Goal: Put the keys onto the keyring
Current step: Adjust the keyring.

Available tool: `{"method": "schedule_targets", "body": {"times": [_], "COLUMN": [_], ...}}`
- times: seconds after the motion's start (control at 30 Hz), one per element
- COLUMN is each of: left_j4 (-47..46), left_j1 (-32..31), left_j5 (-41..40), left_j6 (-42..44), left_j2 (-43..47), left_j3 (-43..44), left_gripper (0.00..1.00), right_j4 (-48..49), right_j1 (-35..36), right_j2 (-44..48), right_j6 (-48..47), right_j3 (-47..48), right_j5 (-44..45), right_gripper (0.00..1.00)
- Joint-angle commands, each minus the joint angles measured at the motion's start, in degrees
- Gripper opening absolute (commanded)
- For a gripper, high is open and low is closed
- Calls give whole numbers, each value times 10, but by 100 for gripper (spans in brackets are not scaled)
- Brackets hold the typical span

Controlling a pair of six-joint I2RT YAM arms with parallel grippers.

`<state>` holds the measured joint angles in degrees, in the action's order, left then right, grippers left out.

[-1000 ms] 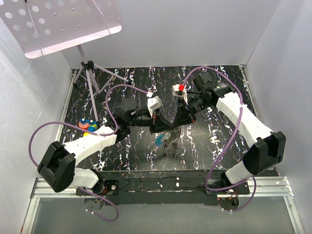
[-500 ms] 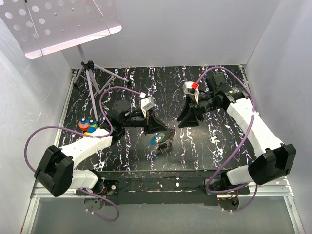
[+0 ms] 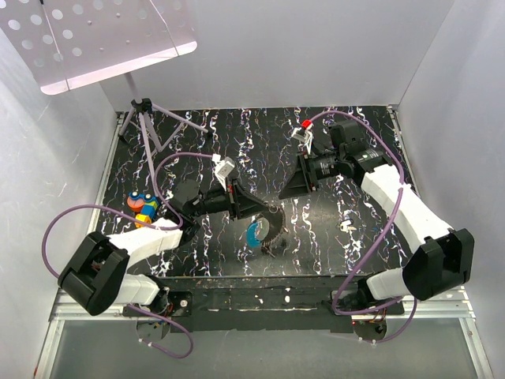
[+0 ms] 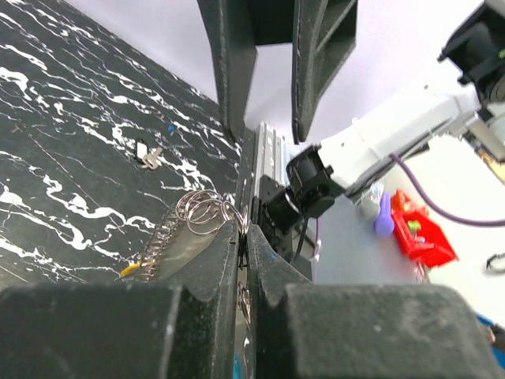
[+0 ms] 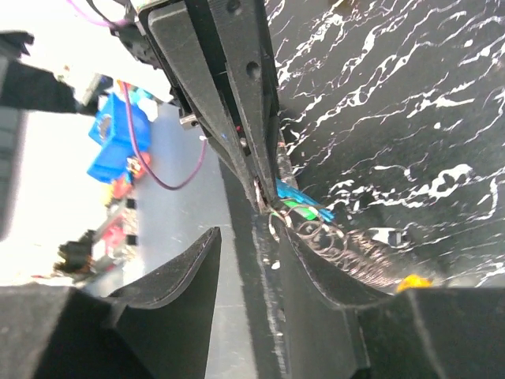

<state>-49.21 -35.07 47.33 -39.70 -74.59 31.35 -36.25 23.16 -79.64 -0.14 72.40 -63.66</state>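
My left gripper (image 3: 263, 210) is shut on the thin wire keyring (image 4: 241, 234), which is pinched edge-on between its fingertips (image 4: 225, 245) above the middle of the table. A bunch of small rings (image 4: 202, 213) and a braided metal strip hang from the keyring. A teal-blue key (image 3: 253, 232) hangs below the bunch, and its blue and green heads (image 5: 304, 208) show in the right wrist view. A yellow tip (image 5: 413, 282) pokes out lower down. My right gripper (image 3: 287, 188) stands open just right of the left one, with nothing between its fingers (image 5: 197, 268).
A small tripod (image 3: 145, 117) stands at the back left. A colourful toy (image 3: 142, 204) lies at the table's left edge. A small pale piece (image 3: 347, 226) lies on the black marbled table (image 3: 331, 253), right of the bunch.
The right gripper has opened and moved up a little, away from the left gripper's tips. The left gripper has shifted a little left, still holding the keyring and its bunch.
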Motion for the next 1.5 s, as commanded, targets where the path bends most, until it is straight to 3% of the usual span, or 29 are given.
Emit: {"method": "schedule_targets", "body": {"times": [0.0, 0.33, 1.27, 1.47], "left_j4": [-103, -104, -162, -165], "left_j1": [4, 4, -5, -8], "left_j5": [-75, -150, -172, -173], "left_j6": [-67, -50, -76, -76], "left_j2": [9, 26, 12, 7], "left_j3": [-15, -31, -33, -33], "left_gripper": [0, 0, 0, 0], "right_j4": [74, 160, 294, 325], "right_j1": [-5, -5, 8, 8], "right_j2": [31, 48, -10, -12], "right_j6": [214, 416, 551, 573], "right_j3": [-24, -113, -123, -125], "right_j5": [27, 28, 51, 42], "right_gripper": [43, 45, 39, 33]}}
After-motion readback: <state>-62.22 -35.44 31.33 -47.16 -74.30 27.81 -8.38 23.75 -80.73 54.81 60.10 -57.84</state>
